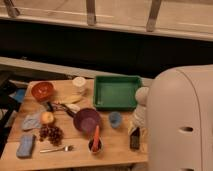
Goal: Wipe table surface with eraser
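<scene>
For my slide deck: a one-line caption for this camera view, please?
Gripper holds the eraser at the table surface's right edge, near the green tray.

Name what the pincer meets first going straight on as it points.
The pincer, at the right front of the table surface, points down, seemingly shut on the eraser. Straight on, that surface comes first; whether the eraser already touches it is unclear.

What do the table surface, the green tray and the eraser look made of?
Table surface: looks like wood, light tan and matte, with no glare. Green tray: probably plastic, going by its uniform colour and moulded raised rim. Eraser: a dark block, maybe felt or foam, too small to tell. The gripper, shut, is right above it at the table's right front edge.
</scene>
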`<state>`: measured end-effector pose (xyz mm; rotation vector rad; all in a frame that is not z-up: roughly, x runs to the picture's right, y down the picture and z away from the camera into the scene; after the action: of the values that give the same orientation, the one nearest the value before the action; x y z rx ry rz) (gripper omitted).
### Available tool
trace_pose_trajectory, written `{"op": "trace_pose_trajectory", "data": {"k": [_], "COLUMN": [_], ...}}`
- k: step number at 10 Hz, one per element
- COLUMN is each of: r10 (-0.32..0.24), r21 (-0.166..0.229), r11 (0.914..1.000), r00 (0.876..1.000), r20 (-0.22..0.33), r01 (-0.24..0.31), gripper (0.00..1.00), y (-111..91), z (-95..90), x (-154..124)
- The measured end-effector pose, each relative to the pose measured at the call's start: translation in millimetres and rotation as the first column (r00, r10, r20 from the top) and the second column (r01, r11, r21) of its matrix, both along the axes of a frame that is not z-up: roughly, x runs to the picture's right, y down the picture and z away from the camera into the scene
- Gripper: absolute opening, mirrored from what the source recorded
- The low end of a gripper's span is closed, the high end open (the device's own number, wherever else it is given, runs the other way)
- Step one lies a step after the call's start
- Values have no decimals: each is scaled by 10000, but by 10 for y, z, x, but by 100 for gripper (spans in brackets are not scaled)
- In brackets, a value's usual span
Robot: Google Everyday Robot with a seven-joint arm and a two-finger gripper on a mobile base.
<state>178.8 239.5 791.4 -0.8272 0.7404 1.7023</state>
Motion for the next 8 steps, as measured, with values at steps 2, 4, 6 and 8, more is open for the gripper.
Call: {"op": "trace_pose_trajectory", "data": {"k": [2, 4, 6, 8], "r10": [132, 167, 103, -59], "r21": [474, 641, 634, 423], "r11": [9988, 9978, 9979, 9991], "r00": [9999, 9997, 9988, 9967], "r20": [-35, 177, 473, 814], "r01": [-131, -178, -133, 25], "gripper": [0, 0, 0, 0], "y": [-258, -347, -273, -39], "z": [145, 184, 118, -67], "x": [-28, -111, -251, -415]}}
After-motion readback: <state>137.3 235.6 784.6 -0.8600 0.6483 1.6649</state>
